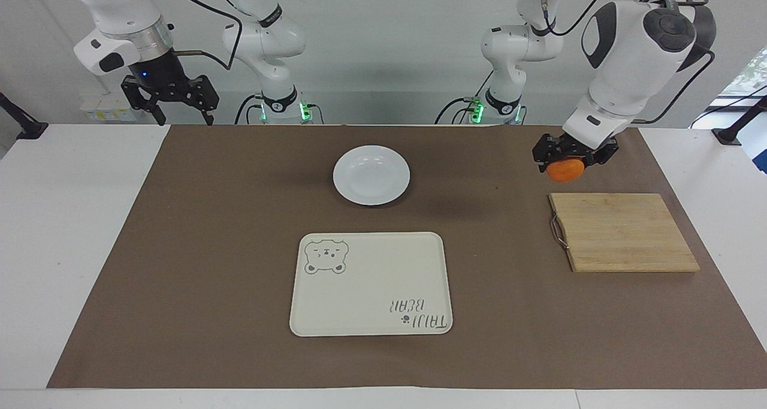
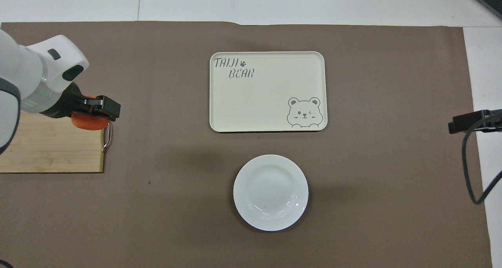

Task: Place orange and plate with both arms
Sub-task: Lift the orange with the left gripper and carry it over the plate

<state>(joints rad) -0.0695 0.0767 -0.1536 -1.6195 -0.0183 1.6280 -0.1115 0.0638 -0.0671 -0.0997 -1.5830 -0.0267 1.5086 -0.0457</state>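
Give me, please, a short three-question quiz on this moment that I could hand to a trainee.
1. True or false: the orange rests on the wooden board.
2. Which gripper holds the orange?
3. What lies nearer to the robots: the plate or the bear tray?

Key:
1. False; it hangs in the air, gripped above the board's handle end.
2. The left gripper; the right gripper waits, open, off the mat.
3. The plate.

Left pincer (image 2: 94, 113) grips orange (image 2: 89, 121) over board's (image 2: 51, 150) handle edge.
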